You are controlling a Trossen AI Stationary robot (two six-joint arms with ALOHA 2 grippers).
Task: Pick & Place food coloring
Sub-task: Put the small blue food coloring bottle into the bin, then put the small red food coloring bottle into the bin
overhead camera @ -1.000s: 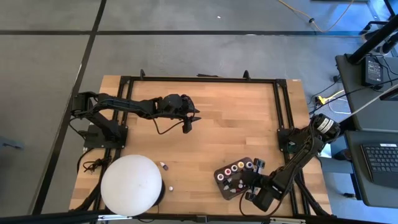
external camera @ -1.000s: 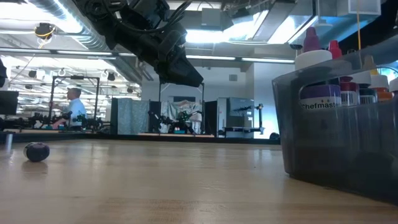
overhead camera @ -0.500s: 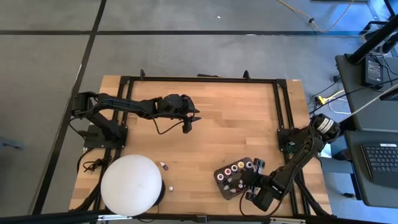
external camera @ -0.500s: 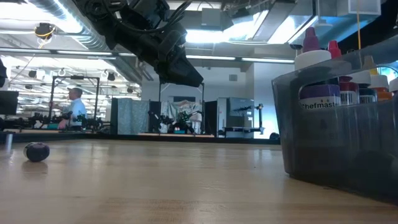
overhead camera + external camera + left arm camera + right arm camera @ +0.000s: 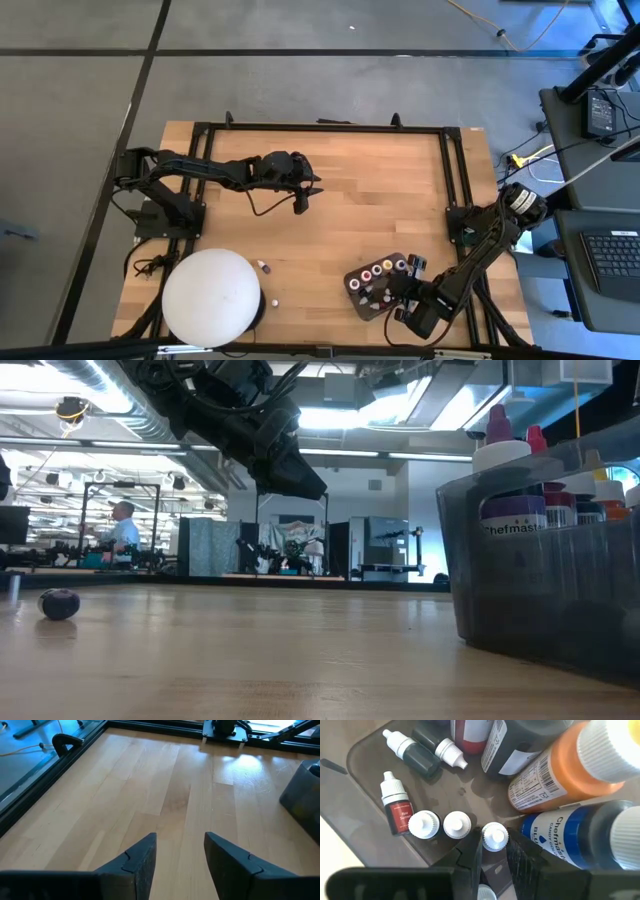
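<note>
Progress: most bottles (image 5: 378, 270) in tray (image 5: 352, 300) | two loose by dome (image 5: 211, 297) | right gripper (image 5: 494, 851) narrow around white cap, grip uncertain | left gripper (image 5: 180, 851) wide, empty, mid-table

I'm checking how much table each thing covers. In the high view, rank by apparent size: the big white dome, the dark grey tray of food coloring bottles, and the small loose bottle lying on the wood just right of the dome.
1. Big white dome, clearly largest.
2. Dark grey rounded-rectangle tray holding food coloring bottles.
3. Small loose bottle on the wooden table, a speck by comparison.

All sit on one tabletop, so camera distance barely affects this order.
</note>
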